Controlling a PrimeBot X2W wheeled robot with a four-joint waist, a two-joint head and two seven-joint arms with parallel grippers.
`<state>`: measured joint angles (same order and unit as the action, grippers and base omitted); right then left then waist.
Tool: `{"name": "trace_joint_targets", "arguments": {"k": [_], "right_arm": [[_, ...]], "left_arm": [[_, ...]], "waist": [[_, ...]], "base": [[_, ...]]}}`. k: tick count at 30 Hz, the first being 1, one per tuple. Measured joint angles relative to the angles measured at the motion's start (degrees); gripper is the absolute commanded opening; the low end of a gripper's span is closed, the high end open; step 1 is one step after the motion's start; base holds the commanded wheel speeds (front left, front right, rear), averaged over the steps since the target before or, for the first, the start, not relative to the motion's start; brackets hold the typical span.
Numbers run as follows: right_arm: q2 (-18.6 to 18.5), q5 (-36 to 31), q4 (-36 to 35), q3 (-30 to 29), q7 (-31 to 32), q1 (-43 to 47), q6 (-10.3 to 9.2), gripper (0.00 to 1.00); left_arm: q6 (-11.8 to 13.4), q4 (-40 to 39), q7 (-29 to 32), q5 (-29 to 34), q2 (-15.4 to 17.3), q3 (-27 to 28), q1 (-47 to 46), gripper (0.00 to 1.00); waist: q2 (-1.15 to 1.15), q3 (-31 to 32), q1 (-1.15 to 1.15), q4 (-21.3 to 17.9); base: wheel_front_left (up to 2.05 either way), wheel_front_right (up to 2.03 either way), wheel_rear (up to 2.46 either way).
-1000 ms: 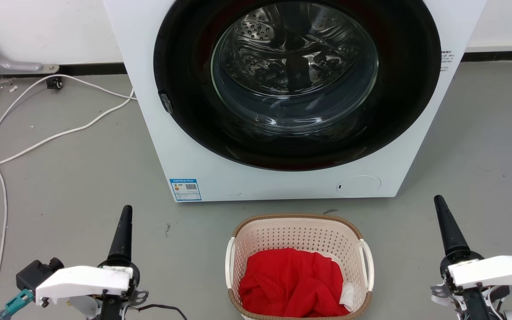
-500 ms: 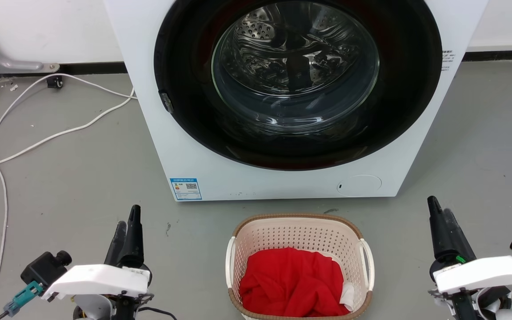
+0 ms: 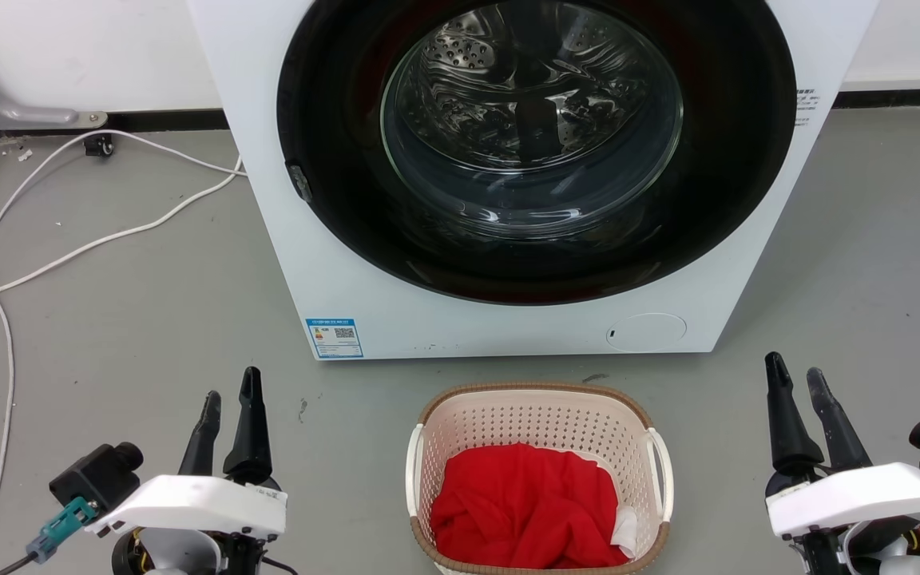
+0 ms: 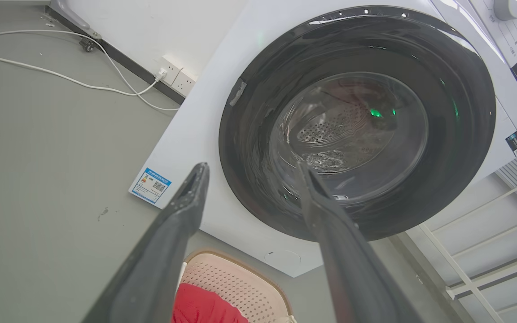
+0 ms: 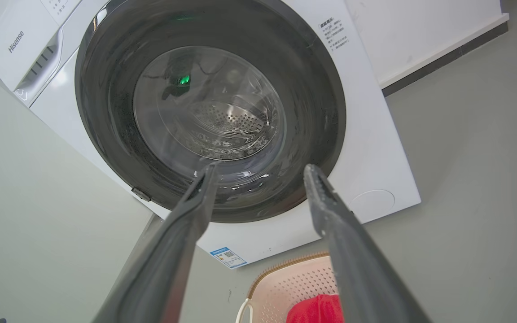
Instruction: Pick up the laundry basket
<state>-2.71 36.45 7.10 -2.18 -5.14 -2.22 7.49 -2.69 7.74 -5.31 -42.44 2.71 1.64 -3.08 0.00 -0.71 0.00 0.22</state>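
Observation:
The laundry basket (image 3: 538, 427), cream-pink with a brown rim and white side handles, stands on the floor in front of the washing machine, at the bottom centre of the head view. A red cloth (image 3: 524, 507) lies in it. My left gripper (image 3: 230, 386) hovers open to the basket's left, fingers apart and empty. My right gripper (image 3: 795, 374) is open to the basket's right, also empty. Both are well clear of the handles. A corner of the basket (image 4: 240, 287) shows low in the left wrist view between the left gripper (image 4: 251, 168) fingers, and the basket (image 5: 294, 287) appears again low in the right wrist view under the right gripper (image 5: 260, 167).
The white washing machine (image 3: 428, 327) with its round dark glass door (image 3: 532, 136) stands close behind the basket. White cables (image 3: 69, 247) trail over the grey floor at the left. A white rack (image 4: 487, 269) shows at the right of the left wrist view.
Both grippers stayed open and turned over the last second. Each arm shifted slightly inward and lower in the head view. The basket stayed put.

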Motion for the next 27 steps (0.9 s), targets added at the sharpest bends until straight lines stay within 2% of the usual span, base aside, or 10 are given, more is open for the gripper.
{"name": "trace_joint_targets", "arguments": {"k": [27], "right_arm": [[-0.01, -18.39, -1.32, 0.59, -4.43, 2.22, 0.0, 1.0]], "left_arm": [[0.22, -0.89, -4.23, 17.45, 0.02, -0.98, 1.71, 1.0]], "waist": [[0.0, -0.18, 0.0, 0.07]], "base": [[0.0, 0.0, 0.0]]}}
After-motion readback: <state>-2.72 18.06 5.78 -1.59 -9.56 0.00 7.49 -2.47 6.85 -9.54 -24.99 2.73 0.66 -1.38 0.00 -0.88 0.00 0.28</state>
